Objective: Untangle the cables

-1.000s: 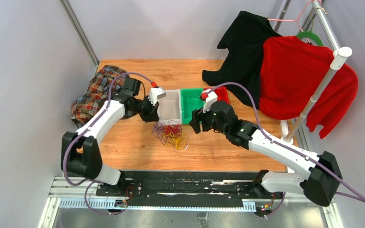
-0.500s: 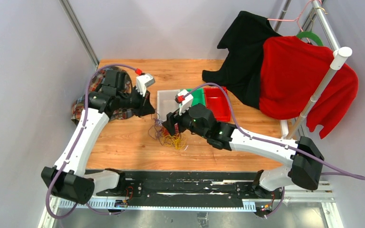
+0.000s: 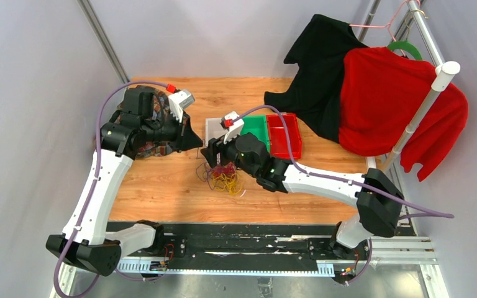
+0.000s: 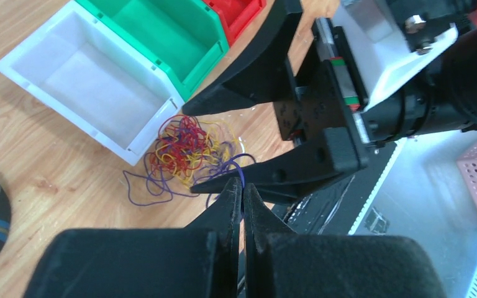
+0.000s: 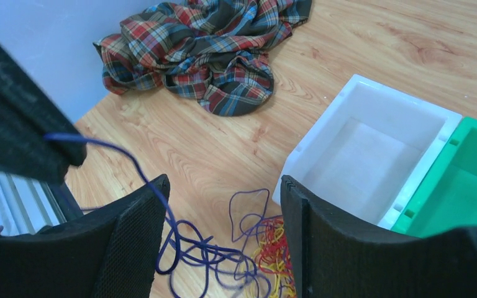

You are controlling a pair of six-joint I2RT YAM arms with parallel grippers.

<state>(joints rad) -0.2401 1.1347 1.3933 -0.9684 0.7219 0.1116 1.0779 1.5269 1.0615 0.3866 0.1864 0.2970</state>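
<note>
Left gripper (image 4: 242, 186), raised high, pinches purple cable (image 5: 127, 156).

I see matt black, faintly grainy plastic on my right tool (image 5: 223, 186), smooth satin wood grain on the table (image 5: 372, 37) under it, glossy plastic on the white bin (image 5: 372, 155) and green bin (image 5: 466, 180) beside it, soft woven plaid cloth (image 5: 211, 49) beyond, and thin smooth-skinned cables (image 4: 186, 149) below.

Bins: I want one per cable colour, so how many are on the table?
3, side by side: white bin left, partly behind the right arm; green bin middle; red bin right.
</note>
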